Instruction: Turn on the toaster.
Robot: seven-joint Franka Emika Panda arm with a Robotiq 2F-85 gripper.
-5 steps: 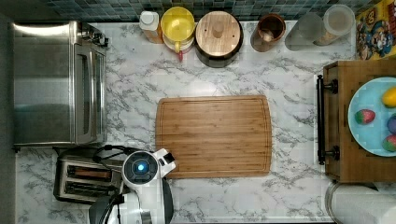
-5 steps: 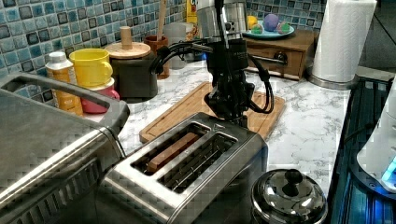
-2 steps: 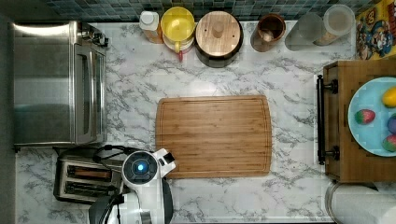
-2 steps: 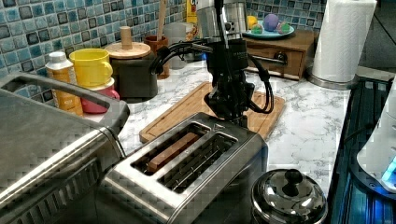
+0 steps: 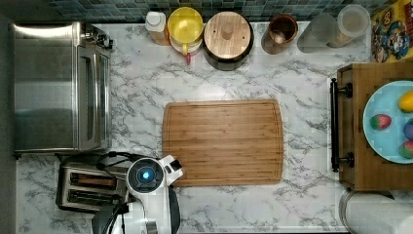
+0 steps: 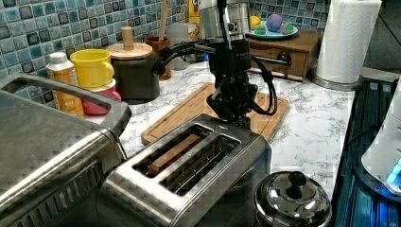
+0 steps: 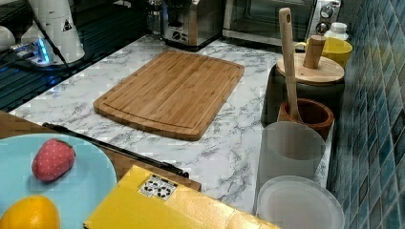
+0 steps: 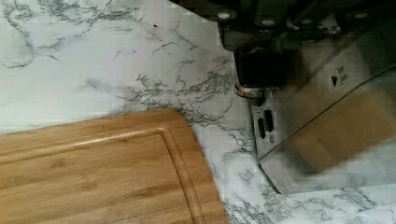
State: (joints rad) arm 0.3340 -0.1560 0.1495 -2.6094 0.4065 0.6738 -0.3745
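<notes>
Nothing visibly moved since earlier frames, gripper [image 6: 231,108] still at toaster's [image 6: 189,175] lever end, fingers' state cannot be told, toaster on marble table [image 5: 141,87] between toaster oven [image 5: 58,87] and cutting board [image 5: 224,141].

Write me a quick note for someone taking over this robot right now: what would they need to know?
Gripper: down at the toaster's end nearest the cutting board.
Toaster: beside the toaster oven, something brown in one slot.
Lever knob: directly under the gripper in the wrist view.
Done: gripper brought to the lever.
Left: whether the lever is fully pressed can't be told; check, then lift away.
</notes>
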